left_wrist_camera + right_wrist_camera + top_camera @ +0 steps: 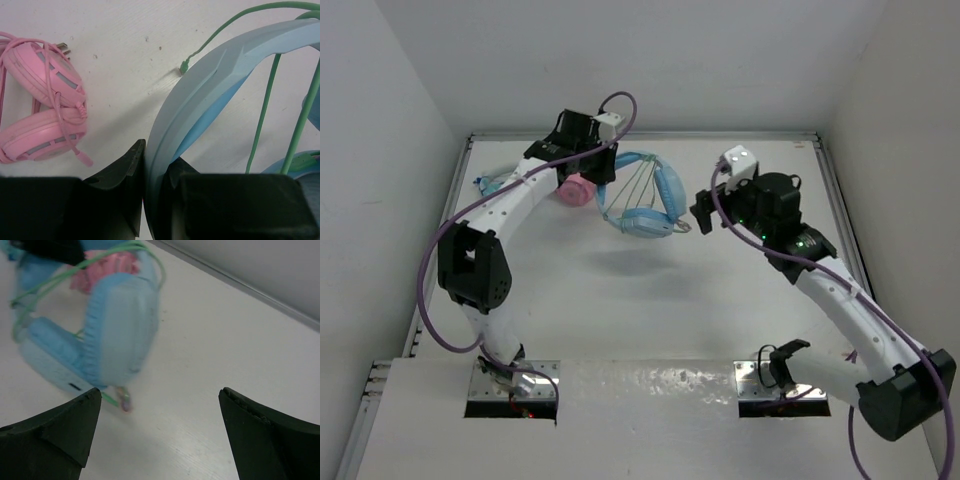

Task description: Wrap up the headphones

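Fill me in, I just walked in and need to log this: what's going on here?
The left gripper is shut on the headband of the light blue headphones, apparently holding them up off the table. Their green cable crosses them in several strands. The right gripper is open and empty, close beside one earcup. Pink headphones lie on the table near the left gripper.

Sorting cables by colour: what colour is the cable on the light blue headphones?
Green. The cable shows best in the left wrist view.
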Action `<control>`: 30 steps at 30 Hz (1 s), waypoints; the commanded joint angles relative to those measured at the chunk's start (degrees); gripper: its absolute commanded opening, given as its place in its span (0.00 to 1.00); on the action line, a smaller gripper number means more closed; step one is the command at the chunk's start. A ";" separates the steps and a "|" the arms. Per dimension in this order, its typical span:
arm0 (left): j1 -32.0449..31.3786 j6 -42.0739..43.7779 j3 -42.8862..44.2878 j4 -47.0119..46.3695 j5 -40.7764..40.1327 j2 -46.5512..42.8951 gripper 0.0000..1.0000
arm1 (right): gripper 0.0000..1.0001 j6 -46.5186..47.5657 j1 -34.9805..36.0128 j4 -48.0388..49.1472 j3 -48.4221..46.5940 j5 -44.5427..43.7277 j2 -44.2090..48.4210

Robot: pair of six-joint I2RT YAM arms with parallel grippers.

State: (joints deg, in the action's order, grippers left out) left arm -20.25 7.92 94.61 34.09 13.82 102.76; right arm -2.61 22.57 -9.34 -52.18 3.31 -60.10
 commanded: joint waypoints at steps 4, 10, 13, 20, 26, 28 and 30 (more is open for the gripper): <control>0.39 -3.88 4.00 -4.56 2.17 -0.63 0.00 | 0.99 8.50 12.06 -2.00 -11.42 -3.74 -8.71; 0.39 -3.79 3.92 -4.20 2.17 -1.51 0.00 | 0.99 10.08 12.33 -1.02 -17.85 -11.74 -19.35; 0.39 -3.35 3.57 -4.20 2.08 -1.69 0.00 | 0.99 9.64 12.24 -1.47 -20.93 -14.20 -23.83; 0.39 -3.44 3.30 -4.64 2.96 -2.21 0.00 | 0.94 10.00 12.24 -6.39 -28.32 -14.55 -33.94; 0.39 -3.18 3.65 -4.64 3.31 -2.13 0.00 | 0.28 8.94 12.15 -5.86 -28.76 -18.15 -35.88; 0.39 -3.00 3.74 -4.56 3.49 -1.78 0.00 | 0.08 8.85 12.24 -6.47 -29.81 -19.21 -36.58; 0.39 -2.91 4.00 -4.47 3.75 -1.25 0.07 | 0.00 8.50 12.06 -6.74 -30.69 -20.44 -37.46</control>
State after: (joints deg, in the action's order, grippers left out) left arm -20.23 6.22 95.26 35.46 13.91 103.31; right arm 5.76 33.71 -15.35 -79.75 -16.45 -97.19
